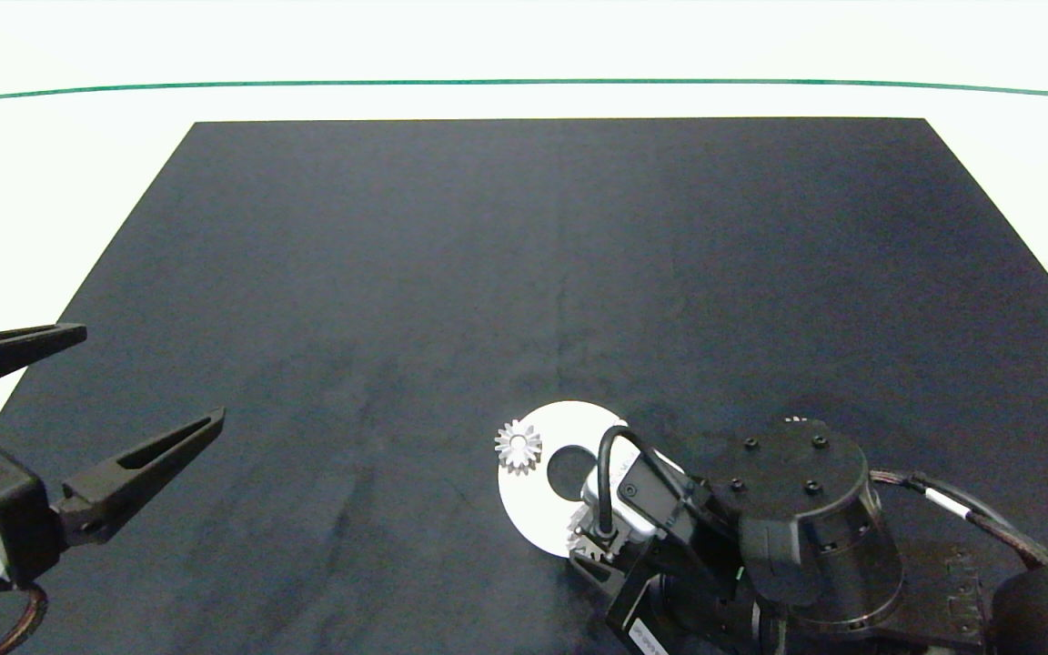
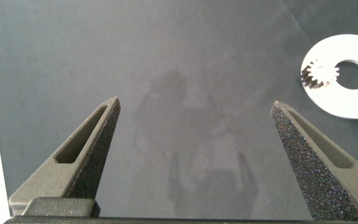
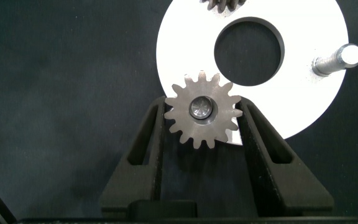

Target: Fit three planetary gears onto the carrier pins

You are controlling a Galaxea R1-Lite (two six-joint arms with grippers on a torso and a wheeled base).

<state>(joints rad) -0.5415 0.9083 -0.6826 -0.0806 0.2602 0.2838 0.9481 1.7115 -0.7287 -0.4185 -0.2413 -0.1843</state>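
The white carrier disc [image 1: 529, 505] lies on the black mat near the front. One planetary gear [image 1: 518, 446] sits on a pin at the disc's left edge, also visible as the gear [image 2: 320, 74] in the left wrist view. My right gripper [image 3: 202, 102] is over the disc's near edge, its fingers pressed against both sides of a second planetary gear [image 3: 202, 111] that sits over a pin, the pin's end showing in the bore. One carrier pin [image 3: 337, 59] stands bare. My left gripper [image 1: 151, 375] is open at the far left, well away from the disc.
The black mat [image 1: 524, 273] covers most of the white table, whose far side carries a green line. A small pale speck [image 1: 797, 420] peeks out behind the right wrist; I cannot tell what it is.
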